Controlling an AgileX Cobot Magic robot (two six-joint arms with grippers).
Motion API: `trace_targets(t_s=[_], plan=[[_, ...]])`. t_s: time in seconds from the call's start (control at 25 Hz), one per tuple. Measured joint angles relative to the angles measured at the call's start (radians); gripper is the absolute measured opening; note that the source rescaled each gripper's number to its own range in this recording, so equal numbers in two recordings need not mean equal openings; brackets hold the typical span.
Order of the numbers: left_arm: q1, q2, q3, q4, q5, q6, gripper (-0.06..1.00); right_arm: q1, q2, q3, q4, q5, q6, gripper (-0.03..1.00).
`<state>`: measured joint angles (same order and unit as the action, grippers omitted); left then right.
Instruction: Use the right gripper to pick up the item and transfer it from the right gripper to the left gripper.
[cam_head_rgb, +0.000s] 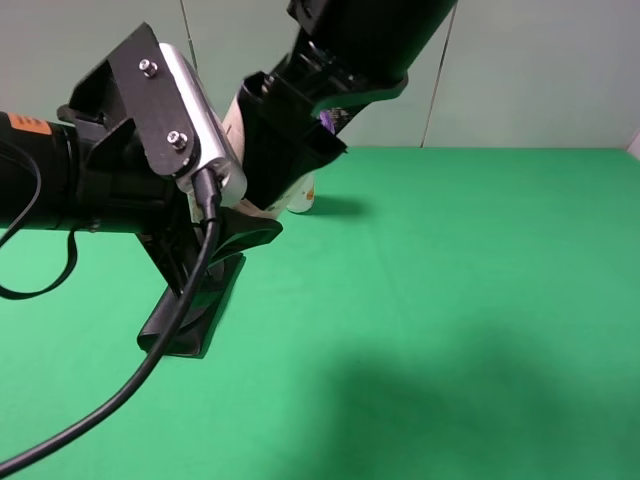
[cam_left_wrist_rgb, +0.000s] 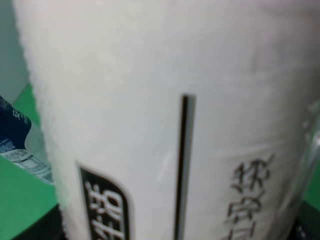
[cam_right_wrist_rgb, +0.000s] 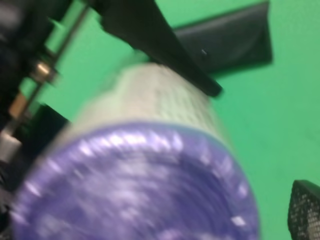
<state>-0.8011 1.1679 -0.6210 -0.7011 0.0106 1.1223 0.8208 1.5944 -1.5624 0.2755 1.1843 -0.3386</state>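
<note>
The cream canister (cam_head_rgb: 237, 120) with the purple lid (cam_right_wrist_rgb: 135, 185) is held in the air by my left gripper. In the left wrist view its printed side (cam_left_wrist_rgb: 165, 125) fills the frame. My left gripper (cam_head_rgb: 255, 195), with the silver-white plate, is shut on its body; one of its black fingers (cam_right_wrist_rgb: 165, 47) lies along the cream side. My right gripper (cam_head_rgb: 288, 150) reaches down from the top on the all-black arm. Its one visible finger (cam_right_wrist_rgb: 305, 210) stands apart from the lid with green showing between, so it looks open.
A flat black case (cam_head_rgb: 190, 315) lies on the green table (cam_head_rgb: 460, 300) under the left gripper; it also shows in the right wrist view (cam_right_wrist_rgb: 225, 42). A white bottle (cam_head_rgb: 303, 195) stands behind the grippers, and its blue label shows in the left wrist view (cam_left_wrist_rgb: 12, 132).
</note>
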Motion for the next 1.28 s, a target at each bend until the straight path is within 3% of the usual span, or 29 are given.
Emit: trace_targets(t_s=[0.92, 1.28], plan=[[0.0, 0.0, 0.0, -0.002, -0.011, -0.001, 0.01, 0.0, -0.122, 0.005, -0.17, 0.039, 0.061, 1.0], [0.0, 0.0, 0.0, 0.0, -0.011, -0.001, 0.01, 0.0, -0.249, 0.134, -0.216, 0.034, 0.116, 1.0]])
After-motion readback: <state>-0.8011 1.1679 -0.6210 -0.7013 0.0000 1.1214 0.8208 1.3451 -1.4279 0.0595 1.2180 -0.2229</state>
